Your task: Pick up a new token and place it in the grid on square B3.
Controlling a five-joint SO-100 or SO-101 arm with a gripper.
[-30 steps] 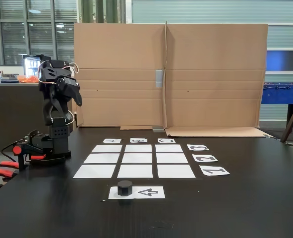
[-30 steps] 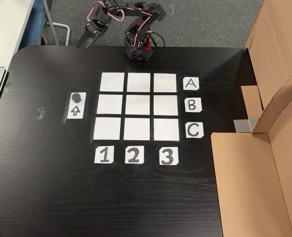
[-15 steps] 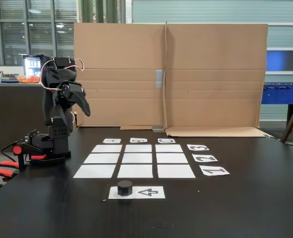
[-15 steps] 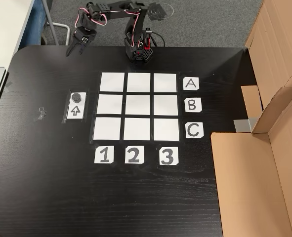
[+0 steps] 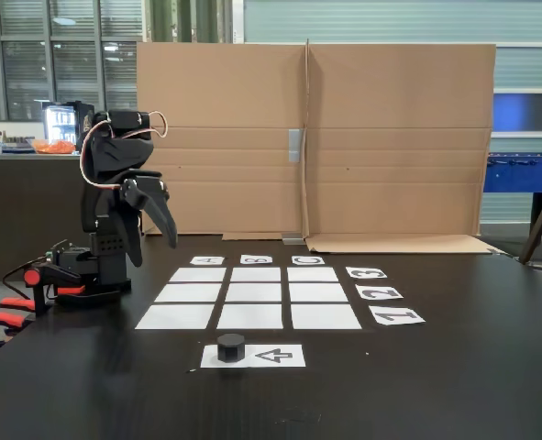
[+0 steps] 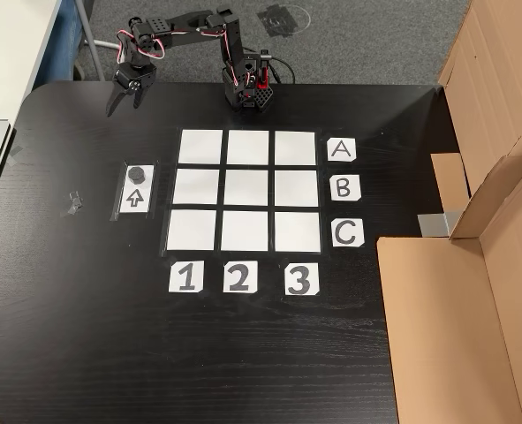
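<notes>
The arm is reaching out from its base at the far edge of the black tabletop, with the gripper hanging over the table's far left corner as the overhead fixed view shows it. Its fingers are standing wide apart and holding nothing, which suits an approach to a pick.

The token is sitting on the far end of the arrow-printed sheet, just left of the grid in that view and well short of the gripper. The sheet seems to be serving as a supply spot, its arrow pointing at the puck so that each new piece waits in one known place. In the low fixed view the token is resting near the front edge, with the gripper raised above the table beyond it.

Square B3 is lying bare in the middle of the column next to the letter labels, beside the "B" label and above the "3" label. All nine squares are bare, so the pick appears not yet begun.
</notes>
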